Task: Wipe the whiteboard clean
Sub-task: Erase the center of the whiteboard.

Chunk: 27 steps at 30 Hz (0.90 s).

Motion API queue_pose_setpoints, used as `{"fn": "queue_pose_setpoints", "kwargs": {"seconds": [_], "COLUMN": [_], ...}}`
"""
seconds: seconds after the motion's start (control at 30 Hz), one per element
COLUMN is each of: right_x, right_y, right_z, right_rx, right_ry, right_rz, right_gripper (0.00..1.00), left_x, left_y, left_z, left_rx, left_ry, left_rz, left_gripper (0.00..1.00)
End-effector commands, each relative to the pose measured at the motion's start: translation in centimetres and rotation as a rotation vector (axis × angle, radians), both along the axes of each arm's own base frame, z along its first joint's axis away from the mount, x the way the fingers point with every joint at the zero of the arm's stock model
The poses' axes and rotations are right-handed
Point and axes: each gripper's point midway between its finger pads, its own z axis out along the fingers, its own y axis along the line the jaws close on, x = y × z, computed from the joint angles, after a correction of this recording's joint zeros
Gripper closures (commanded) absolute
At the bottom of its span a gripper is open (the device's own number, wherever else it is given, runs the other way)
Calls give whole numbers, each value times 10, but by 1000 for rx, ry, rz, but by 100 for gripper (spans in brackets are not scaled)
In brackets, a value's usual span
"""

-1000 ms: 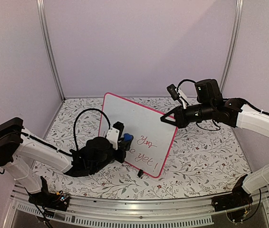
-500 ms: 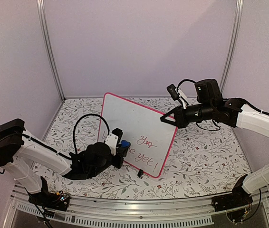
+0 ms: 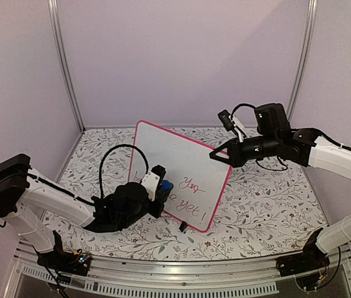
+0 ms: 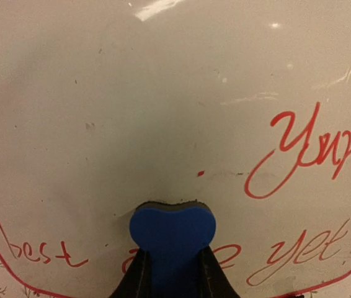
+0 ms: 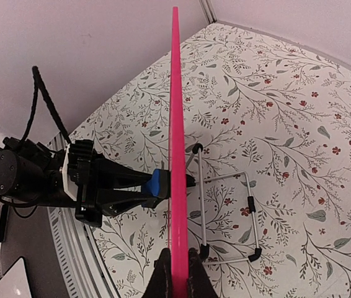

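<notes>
blue eraser (image 4: pixel 172 231) — clenched in left fingers (image 4: pixel 137 277) — is on whiteboard (image 3: pixel 170 149); right fingers (image 5: pixel 162 278) pinch its edge.

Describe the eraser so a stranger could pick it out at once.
Find the pink-framed whiteboard standing on the floral table. Low on its face, the left gripper holds a small block against it. It is the only blue thing there, among red handwriting.

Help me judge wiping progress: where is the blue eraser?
Top view, left of centre: the blue eraser, held by the left end effector, presses the whiteboard low down, left of the red word Yup.
</notes>
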Motion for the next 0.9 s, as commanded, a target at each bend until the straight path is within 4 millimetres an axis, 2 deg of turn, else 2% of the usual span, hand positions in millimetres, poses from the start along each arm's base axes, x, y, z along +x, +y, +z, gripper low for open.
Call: {"fn": "queue_pose_setpoints", "kwargs": {"seconds": [0.0, 0.57, 0.67, 0.87], "right_x": [-18, -18, -18, -18], "right_y": [5, 6, 6, 6], "right_z": [-19, -19, -19, -21], "right_rx": [-45, -44, -46, -48], "right_ry": [29, 30, 31, 34], "right_rz": [92, 93, 93, 95], "right_gripper": [100, 100, 100, 100], "left_x": [2, 12, 12, 6], "left_y": [-24, -26, -25, -17], "left_z": [42, 76, 65, 24], "left_rx": [-78, -115, -90, -42], "left_ry": [-67, -129, -111, -31], "left_rz": [-52, -35, -28, -17], "left_gripper": [90, 90, 90, 90]}}
